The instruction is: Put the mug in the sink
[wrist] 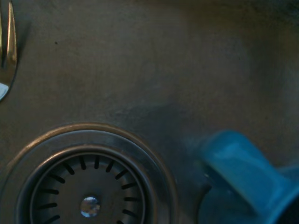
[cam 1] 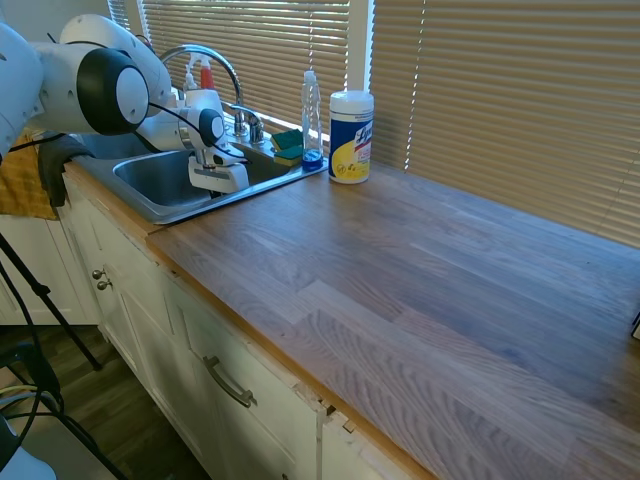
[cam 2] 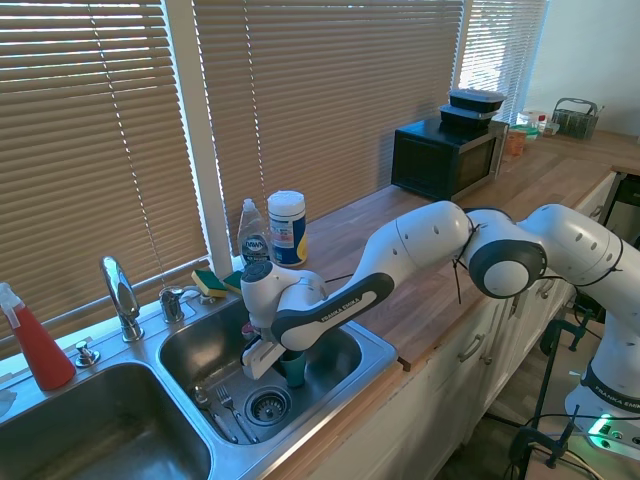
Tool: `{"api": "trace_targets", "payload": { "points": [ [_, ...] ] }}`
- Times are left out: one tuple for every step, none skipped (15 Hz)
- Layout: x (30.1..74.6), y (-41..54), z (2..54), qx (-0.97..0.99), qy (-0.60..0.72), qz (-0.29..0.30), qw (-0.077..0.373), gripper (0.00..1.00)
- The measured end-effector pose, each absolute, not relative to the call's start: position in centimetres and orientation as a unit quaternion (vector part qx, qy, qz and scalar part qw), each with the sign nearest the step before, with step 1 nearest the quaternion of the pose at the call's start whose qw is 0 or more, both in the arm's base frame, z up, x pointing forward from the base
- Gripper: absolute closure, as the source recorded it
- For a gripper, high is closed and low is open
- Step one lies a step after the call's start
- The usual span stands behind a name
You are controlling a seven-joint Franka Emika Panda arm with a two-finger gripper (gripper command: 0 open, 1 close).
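Hanging low inside the sink (cam 2: 375, 352) basin, centre-low of the second exterior view: pincer (cam 2: 290, 365) reaching down from the wrist. Showing directly under it: the mug (cam 2: 294, 372), teal, near the drain (cam 2: 267, 405). Appearing clamped on the mug, fingers mostly hidden behind the wrist body, so reading grip as likely, not certain. Not telling whether the mug base is touching the basin floor.

In the wrist view, showing at lower right: mug (wrist: 243, 182), blurred, just beside the drain (wrist: 88, 186) ring. Fork (wrist: 7, 51) tines peeking in at upper left.

In the first exterior view, mug hidden behind the sink (cam 1: 150, 205) wall; only the wrist showing at upper left.

Handling, as a judgement: looking small, light, rigid, matte, so not very slippery. Tapered wall tending to slide out downward under a weak squeeze. Handle showing; gripping across the rim or upper wall looking best. Material unclear; treating as breakable, setting down gently on steel.

Standing behind the basin on the table: wipes canister (cam 2: 287, 228), clear bottle (cam 2: 252, 232), sponge (cam 2: 209, 283).
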State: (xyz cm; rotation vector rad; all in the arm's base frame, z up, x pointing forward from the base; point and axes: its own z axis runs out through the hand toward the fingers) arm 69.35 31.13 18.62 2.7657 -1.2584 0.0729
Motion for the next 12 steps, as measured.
{"api": "trace_targets", "payload": {
  "points": [
    [69.4, 31.1, 18.8, 0.909, -0.414, 0.025, 0.05, 0.0],
    [69.6, 31.1, 19.1, 0.908, -0.414, 0.026, 0.048, 0.0],
    [69.8, 30.9, 19.5, 0.908, -0.415, 0.028, 0.045, 0.0],
    [70.0, 30.7, 20.1, 0.909, -0.414, 0.03, 0.043, 0.0],
    [70.3, 30.4, 21.0, 0.909, -0.414, 0.034, 0.038, 0.0],
    [70.5, 30.2, 22.2, 0.909, -0.414, 0.037, 0.034, 0.0],
    [70.6, 30.1, 23.5, 0.91, -0.413, 0.04, 0.029, 0.0],
    [70.6, 30.0, 24.8, 0.91, -0.411, 0.043, 0.026, 0.0],
    [70.4, 29.9, 26.1, 0.911, -0.41, 0.046, 0.023, 0.0],
    [70.1, 29.9, 27.5, 0.911, -0.408, 0.049, 0.02, 0.0],
    [69.7, 29.9, 29.0, 0.912, -0.408, 0.051, 0.017, 0.0],
    [69.3, 29.8, 30.3, 0.912, -0.407, 0.054, 0.015, 0.0]
  ]
}}
